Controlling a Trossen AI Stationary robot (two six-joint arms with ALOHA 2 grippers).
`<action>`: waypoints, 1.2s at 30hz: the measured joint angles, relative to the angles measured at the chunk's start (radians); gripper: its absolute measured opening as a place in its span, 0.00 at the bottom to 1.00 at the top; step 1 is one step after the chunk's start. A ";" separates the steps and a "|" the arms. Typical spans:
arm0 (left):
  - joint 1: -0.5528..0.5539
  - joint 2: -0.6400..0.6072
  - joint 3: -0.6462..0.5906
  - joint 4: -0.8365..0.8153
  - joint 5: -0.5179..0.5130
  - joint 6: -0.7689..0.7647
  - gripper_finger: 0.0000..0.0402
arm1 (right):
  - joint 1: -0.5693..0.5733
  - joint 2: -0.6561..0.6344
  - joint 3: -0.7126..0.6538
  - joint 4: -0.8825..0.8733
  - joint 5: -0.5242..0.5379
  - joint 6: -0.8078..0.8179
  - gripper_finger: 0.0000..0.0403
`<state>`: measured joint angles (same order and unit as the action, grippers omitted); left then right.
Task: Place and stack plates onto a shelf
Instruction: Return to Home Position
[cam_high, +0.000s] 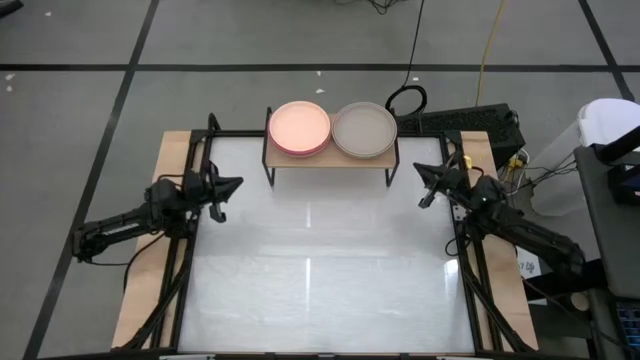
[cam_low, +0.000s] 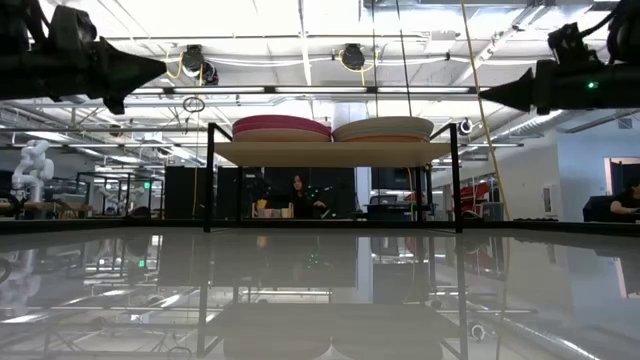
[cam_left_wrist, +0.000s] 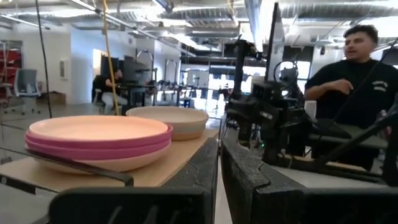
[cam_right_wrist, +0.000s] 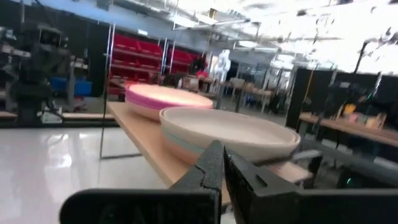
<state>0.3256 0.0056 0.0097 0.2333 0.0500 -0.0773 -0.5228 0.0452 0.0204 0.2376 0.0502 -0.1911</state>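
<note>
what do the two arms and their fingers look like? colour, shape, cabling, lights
The left arm and right arm are black, built of jointed segments. The left gripper and right gripper each carry two black fingers, grainy and matte, tapering to a wedge. A black cable loops by the left arm's base. A green light glows on the right arm.

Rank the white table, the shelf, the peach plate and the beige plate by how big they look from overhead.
Largest: the white table.
Then the shelf.
Last, the peach plate and the beige plate, which look alike in size.
</note>
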 joint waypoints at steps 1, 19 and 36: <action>0.000 0.000 0.000 -0.003 0.001 0.001 0.06 | 0.000 0.001 0.000 -0.016 -0.003 0.007 0.00; 0.000 0.001 0.000 -0.036 -0.005 0.022 0.06 | 0.000 0.000 -0.004 -0.010 0.001 0.022 0.00; 0.000 0.001 0.000 -0.035 -0.005 0.020 0.06 | 0.001 0.000 -0.005 -0.010 0.001 0.022 0.00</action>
<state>0.3256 0.0063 0.0097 0.1986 0.0448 -0.0570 -0.5223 0.0456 0.0153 0.2279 0.0509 -0.1690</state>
